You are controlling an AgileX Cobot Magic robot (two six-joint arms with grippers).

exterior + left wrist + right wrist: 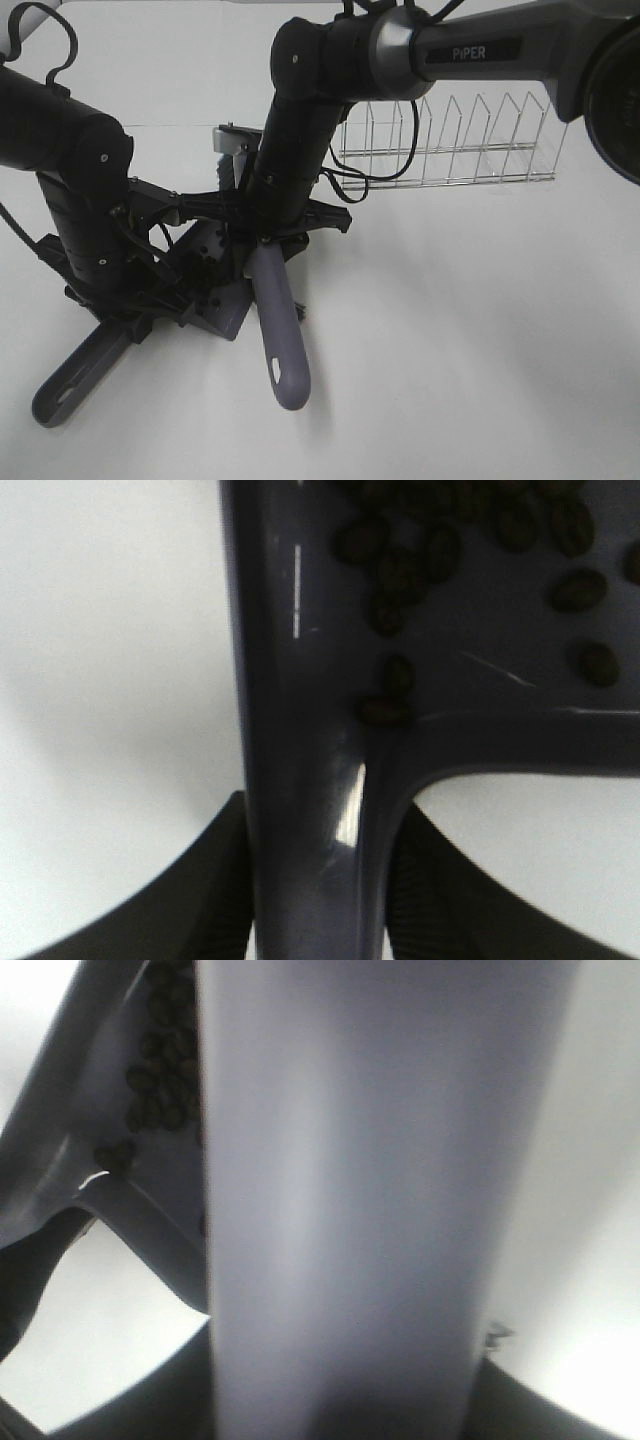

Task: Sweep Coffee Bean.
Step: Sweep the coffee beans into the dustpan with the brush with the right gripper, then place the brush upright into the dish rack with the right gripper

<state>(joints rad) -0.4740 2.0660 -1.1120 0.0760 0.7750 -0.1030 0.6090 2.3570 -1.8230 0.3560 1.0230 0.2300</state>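
Grey-purple dustpan (300, 730) at 8 o'clock on desk (480, 330), left hand (315, 915) clenched on its handle. Pan holds the coffee bean (400, 570) cluster, near the handle junction. At 7 o'clock, right hand (340, 1405) grasping brush (282, 335) handle. Behind, wire rack (450, 140) at 2 o'clock.

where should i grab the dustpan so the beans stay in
By its handle, near the pan, from above, closing across the narrow width. The handle is slim and straight; the pan is wide and carries the coffee beans, so a grip near it likely keeps it level.
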